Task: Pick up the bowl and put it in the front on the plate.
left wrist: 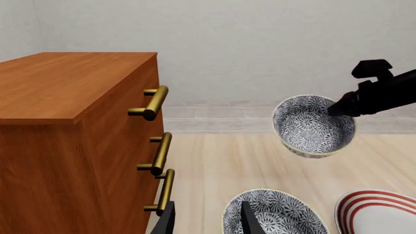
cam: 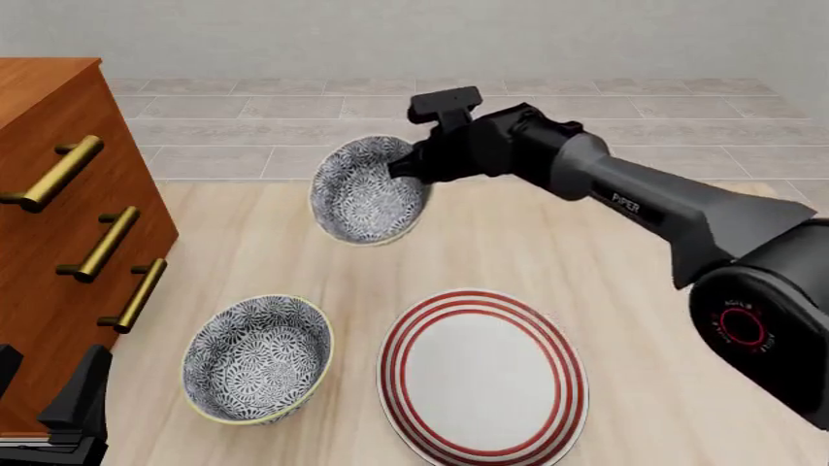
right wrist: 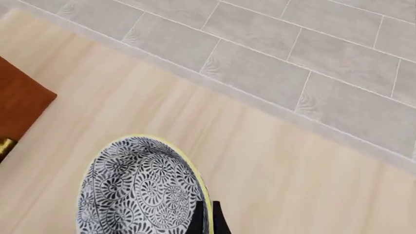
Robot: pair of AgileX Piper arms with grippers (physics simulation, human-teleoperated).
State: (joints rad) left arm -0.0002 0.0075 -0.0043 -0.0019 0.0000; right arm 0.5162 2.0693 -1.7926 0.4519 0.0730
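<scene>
Right hand (cam: 404,165) was seen clamped on the rim of the bowl (cam: 367,189), held tilted above the bench (cam: 622,262), upper centre of front view. The plate (cam: 482,379) lay at lower centre, well apart from it. A 2nd bowl (cam: 256,357) sat just left of the plate. Left hand (left wrist: 206,222) was open, holding nothing, beside a drawer cabinet (cam: 52,194) at frame left.

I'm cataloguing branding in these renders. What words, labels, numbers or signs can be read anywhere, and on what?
"PIPER", white letters on the right arm's dark forearm, front view.
A red ring emblem on that arm's round joint cover: any lettering is too small to read.
No text on the bowls, the plate or the wooden drawer cabinet.
</scene>
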